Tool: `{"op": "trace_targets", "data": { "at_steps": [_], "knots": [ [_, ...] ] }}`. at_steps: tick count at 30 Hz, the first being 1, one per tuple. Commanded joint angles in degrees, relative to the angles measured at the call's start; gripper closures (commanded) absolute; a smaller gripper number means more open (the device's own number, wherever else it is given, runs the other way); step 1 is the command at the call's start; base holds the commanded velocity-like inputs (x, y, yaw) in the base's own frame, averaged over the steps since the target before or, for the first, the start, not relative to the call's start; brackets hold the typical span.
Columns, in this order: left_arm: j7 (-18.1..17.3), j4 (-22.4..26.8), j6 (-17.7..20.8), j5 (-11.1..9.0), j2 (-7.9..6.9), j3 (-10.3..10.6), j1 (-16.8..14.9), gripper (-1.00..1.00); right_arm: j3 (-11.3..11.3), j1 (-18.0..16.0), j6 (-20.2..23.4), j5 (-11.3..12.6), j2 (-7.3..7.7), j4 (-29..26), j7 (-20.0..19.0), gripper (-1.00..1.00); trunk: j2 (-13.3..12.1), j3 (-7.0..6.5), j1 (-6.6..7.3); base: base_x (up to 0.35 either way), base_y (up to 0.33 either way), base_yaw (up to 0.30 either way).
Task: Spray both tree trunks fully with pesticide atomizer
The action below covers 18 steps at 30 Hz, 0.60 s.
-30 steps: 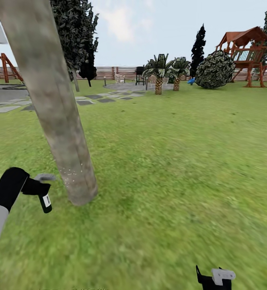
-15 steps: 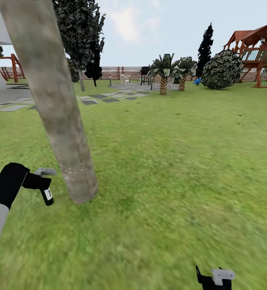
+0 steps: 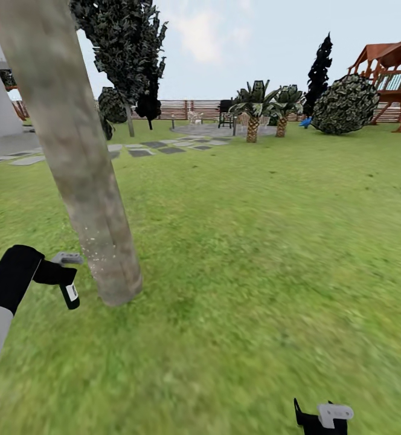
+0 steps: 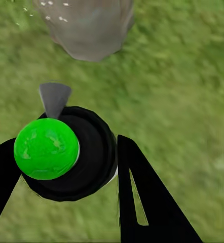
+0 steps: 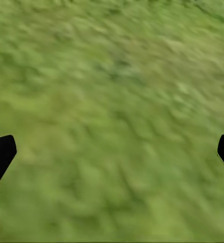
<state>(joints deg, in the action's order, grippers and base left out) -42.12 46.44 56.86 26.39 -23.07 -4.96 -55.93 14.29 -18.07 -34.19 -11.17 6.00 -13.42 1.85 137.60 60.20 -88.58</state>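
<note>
Clamped in my left gripper (image 3: 54, 273) is the atomizer (image 3: 69, 292), a black bottle with a white label hanging down in the head view; from the left wrist view I see its green cap (image 4: 46, 149) and grey nozzle (image 4: 54, 98) between the two black fingers, which press on the bottle's sides. That nozzle points at the trunk (image 3: 73, 151) just beside it, at about two o'clock from the gripper in the head view, close but not touching. White specks (image 3: 95, 251) dot the trunk low down near the nozzle, so I judge spraying on this tree has begun; most of the bark above looks bare, so coverage seems far from full. My right gripper (image 3: 321, 417) sits low at about five o'clock, over grass (image 5: 112, 121), its fingers spread wide with nothing between them. Further out at about one to two o'clock stand palms (image 3: 253, 115), a round bush (image 3: 345, 104) and the fence (image 3: 188, 109), with a play frame (image 3: 394, 78) at about two. I cannot say which distant tree is the second one; I judge it untreated and yet to be reached.
</note>
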Motion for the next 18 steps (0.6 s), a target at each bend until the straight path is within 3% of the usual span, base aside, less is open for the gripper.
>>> {"op": "trace_targets", "data": {
  "at_steps": [1, 6, 10, 18],
  "knots": [
    [-0.59, 0.06, 0.18, 0.57, -0.01, -0.14, 0.00, 1.00, 0.30, -0.04, -0.17, -0.60, -0.02, 0.06, 0.18, -1.00, 0.02, 0.05, -0.02, 0.261, -0.174, 0.007],
    [-0.59, 0.06, 0.18, 0.59, 0.01, -0.06, 0.32, 1.00, 0.30, -0.04, -0.17, -0.60, -0.01, 0.06, 0.19, -1.00, 0.02, 0.05, -0.02, 0.282, -0.144, 0.001],
    [-0.59, 0.06, 0.10, 0.59, 0.03, -0.04, 0.38, 1.00, 0.30, -0.05, -0.17, -0.60, -0.01, 0.06, 0.23, -1.00, 0.02, 0.05, -0.02, 0.242, -0.182, 0.197],
    [-0.59, 0.06, 0.10, 0.75, -0.04, 0.02, 0.47, 1.00, 0.30, -0.04, -0.16, -0.60, -0.02, 0.01, 0.21, -1.00, 0.02, 0.05, -0.02, 0.033, -0.265, 0.225]
  ]
}}
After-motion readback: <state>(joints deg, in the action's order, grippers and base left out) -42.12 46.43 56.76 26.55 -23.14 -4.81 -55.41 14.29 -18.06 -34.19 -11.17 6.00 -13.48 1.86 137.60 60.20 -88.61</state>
